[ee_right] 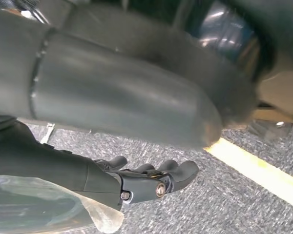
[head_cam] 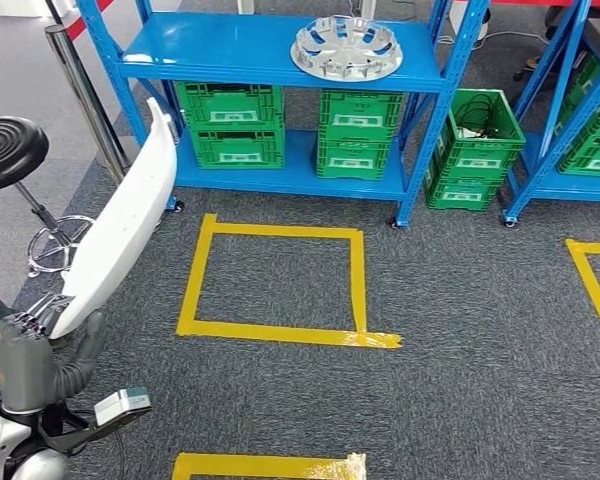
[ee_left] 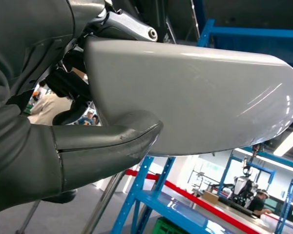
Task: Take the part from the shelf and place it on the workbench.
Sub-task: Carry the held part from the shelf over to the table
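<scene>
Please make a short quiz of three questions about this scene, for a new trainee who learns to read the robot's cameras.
1. True or false: the left hand grips the long white part.
2. Where does the silver wheel cover lie?
A. on the carpet
B. on the top board of the blue shelf
C. inside a green crate
3. Fill in: the yellow tape on the carpet marks a ____ outline.

Key: 1 true; 2 B; 3 rectangular.
</scene>
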You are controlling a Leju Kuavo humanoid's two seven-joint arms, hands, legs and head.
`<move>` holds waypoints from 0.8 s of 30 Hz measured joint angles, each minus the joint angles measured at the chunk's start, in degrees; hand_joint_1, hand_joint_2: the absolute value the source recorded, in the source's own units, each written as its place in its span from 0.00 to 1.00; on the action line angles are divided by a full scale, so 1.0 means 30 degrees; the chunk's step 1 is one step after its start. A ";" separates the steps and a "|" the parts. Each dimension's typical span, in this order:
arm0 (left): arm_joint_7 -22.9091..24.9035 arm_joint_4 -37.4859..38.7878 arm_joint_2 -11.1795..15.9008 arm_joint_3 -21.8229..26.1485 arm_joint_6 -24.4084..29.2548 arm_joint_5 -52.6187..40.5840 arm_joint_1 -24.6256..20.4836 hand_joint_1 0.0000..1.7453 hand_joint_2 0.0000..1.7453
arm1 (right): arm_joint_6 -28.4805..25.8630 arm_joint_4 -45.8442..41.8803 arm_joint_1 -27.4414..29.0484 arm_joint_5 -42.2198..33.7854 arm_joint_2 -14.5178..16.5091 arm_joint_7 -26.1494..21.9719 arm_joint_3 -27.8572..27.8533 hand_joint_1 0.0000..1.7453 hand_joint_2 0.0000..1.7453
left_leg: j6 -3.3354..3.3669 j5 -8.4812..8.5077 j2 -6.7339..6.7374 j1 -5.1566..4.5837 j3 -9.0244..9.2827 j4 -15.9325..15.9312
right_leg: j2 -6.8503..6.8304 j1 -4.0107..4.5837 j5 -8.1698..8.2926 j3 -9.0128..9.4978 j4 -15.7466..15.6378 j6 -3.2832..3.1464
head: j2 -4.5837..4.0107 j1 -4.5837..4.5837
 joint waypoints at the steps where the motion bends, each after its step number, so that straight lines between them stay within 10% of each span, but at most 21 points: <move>1: 0.0000 0.0000 -0.0002 0.0000 0.0000 0.0000 -0.0008 1.00 1.00 | 0.0007 0.0000 -0.0007 0.0002 0.0000 0.0000 0.0000 0.00 0.00 | -0.0070 0.0013 -0.0009 -0.0040 -0.0029 0.0042 | 0.0003 0.0018 0.0386 0.0736 -0.1361 -0.0070 | 0.0000 0.0002; 6: 0.0002 0.0007 0.0023 -0.0053 0.0000 0.0027 -0.0105 1.00 1.00 | 0.0085 0.0000 -0.0008 0.0007 0.0002 0.0047 -0.0002 0.00 0.00 | -0.0588 0.0122 -0.0038 -0.0072 -0.0268 0.0188 | 0.0038 0.0052 0.0753 0.1459 -0.2863 -0.0484 | 0.0000 -0.0024; 12: 0.0051 0.0113 0.0100 -0.0149 0.0000 0.0168 -0.0192 1.00 1.00 | 0.0113 -0.0002 -0.0009 0.0014 0.0007 0.0100 -0.0002 0.00 0.00 | -0.1044 -0.2702 -0.0058 0.0065 -0.2350 0.5531 | -0.0027 0.0009 0.1018 0.1185 -0.2927 -0.0865 | 0.0000 -0.0233; 18: 0.0060 0.0153 0.0146 -0.0179 0.0004 0.0224 -0.0259 1.00 1.00 | 0.0126 -0.0031 -0.0025 0.0002 0.0006 0.0104 -0.0002 0.00 0.00 | -0.0710 -0.0367 -0.0066 -0.0019 0.0491 0.0150 | 0.0006 0.0122 0.1101 0.1040 -0.2793 -0.0672 | -0.0002 -0.0222; 24: 0.0122 0.0153 0.0153 -0.0193 0.0000 0.0293 -0.0253 1.00 1.00 | 0.0173 -0.0036 -0.0014 -0.0058 0.0005 0.0067 -0.0002 0.00 0.00 | -0.0613 -0.0309 -0.0094 -0.0116 0.0412 -0.0103 | 0.0007 0.0105 0.1282 0.0921 -0.2878 -0.0611 | 0.0000 -0.0202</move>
